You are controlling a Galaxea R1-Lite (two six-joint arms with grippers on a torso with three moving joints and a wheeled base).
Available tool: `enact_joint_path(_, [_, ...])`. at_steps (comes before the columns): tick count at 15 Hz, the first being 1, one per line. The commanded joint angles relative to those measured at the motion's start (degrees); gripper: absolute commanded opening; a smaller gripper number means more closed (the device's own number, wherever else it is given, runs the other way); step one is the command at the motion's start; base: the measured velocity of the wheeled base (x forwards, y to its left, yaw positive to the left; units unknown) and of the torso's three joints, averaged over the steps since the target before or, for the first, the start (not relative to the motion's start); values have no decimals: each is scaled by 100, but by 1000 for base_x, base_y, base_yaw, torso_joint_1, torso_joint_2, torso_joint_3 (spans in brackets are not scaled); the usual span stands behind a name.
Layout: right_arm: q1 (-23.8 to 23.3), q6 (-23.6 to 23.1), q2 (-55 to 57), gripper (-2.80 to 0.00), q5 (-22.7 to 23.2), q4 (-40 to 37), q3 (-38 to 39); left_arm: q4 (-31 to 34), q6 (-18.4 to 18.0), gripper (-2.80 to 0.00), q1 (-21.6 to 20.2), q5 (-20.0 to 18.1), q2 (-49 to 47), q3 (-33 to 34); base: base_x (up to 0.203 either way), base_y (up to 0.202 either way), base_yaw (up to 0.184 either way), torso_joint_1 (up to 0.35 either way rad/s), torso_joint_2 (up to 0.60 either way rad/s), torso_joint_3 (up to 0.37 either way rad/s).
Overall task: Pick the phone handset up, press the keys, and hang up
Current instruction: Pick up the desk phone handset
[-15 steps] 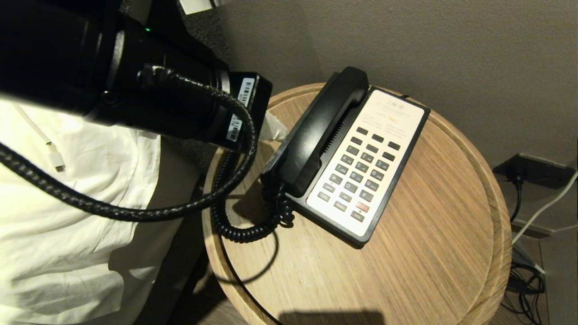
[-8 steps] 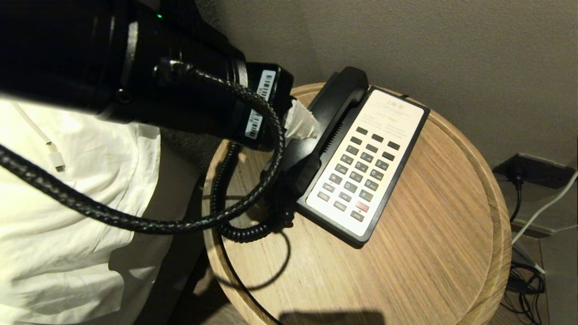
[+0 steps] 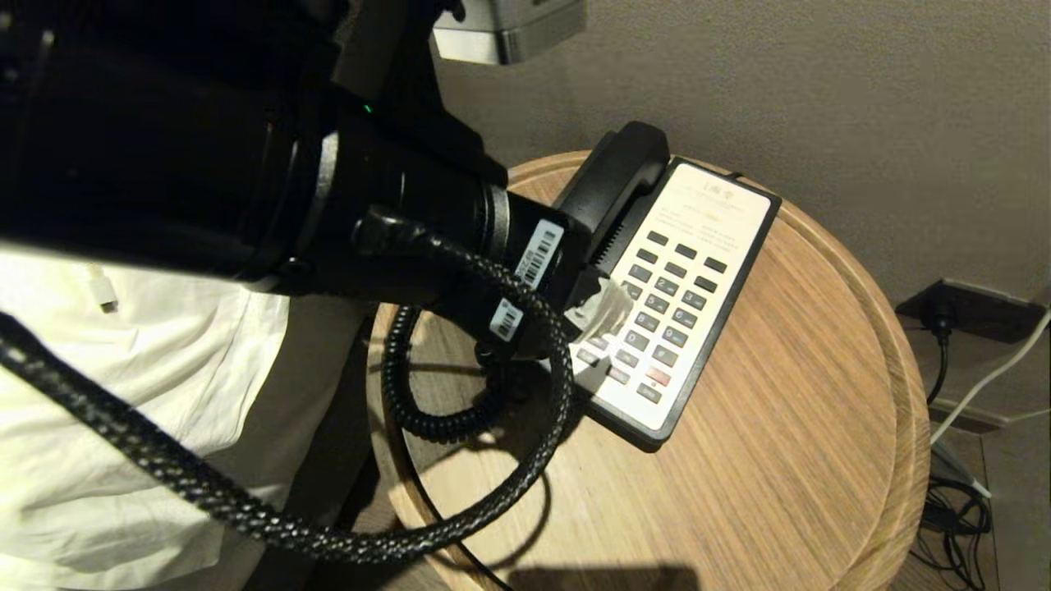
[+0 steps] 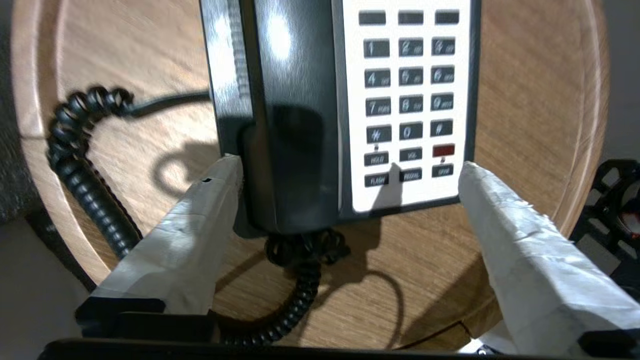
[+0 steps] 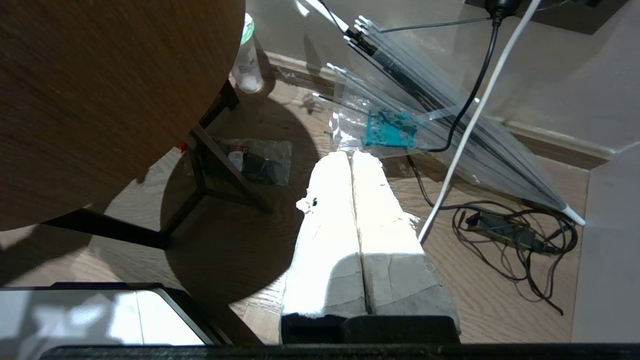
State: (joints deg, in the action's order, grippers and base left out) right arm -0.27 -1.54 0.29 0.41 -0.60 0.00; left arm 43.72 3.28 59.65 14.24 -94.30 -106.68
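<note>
My left gripper [image 4: 350, 170] has swung in from the bench's nine o'clock edge, where it hung a second ago beside the phone, and it now sits over the phone's near end with its white-wrapped fingers [image 4: 505, 220] spread wide where they were narrower before. They hold nothing: one fingertip lies just beside the outer edge of the long glossy black plastic phone handset [image 4: 295, 125], the other stands past the far side of the white keypad face of the black-and-white phone base [image 4: 407, 100], so the pair straddles handset and keys together. The handset itself lies seated in its cradle along the base's nine o'clock side, its black coiled cord [image 3: 415, 394] looping on the round pale-wood bench [image 3: 780, 460] toward seven o'clock. I judge this the approach for the first step, the lift, not yet begun; the spread looks wider than the handset needs, so I would centre over it before closing. My right gripper [image 5: 352, 200] hangs parked beside the bench above the floor, its fingers pressed together on nothing.
</note>
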Motion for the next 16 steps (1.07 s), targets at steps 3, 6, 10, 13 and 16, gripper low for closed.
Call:
enact_joint_path(3, [0,-5,-3,-280,9,5,0,11,45,0,12,147,87,37,0,0,0,0,0,0])
enact_joint_path(6, [0,-5,3,-280,7,6,0,4,50,0,3,202,87,-89,0,0,0,0,0,0])
enact_joint_path(10, [0,-5,-3,-280,2,-2,0,-127,-20,0,-6,316,-19,-116,0,0,0,0,0,0])
enact_joint_path(13, [0,-5,5,-280,4,6,0,-214,-48,0,47,572,-97,-38,0,0,0,0,0,0])
enact_joint_path(16, [0,-5,-3,-280,9,7,0,-224,-20,0,38,712,-115,-68,0,0,0,0,0,0])
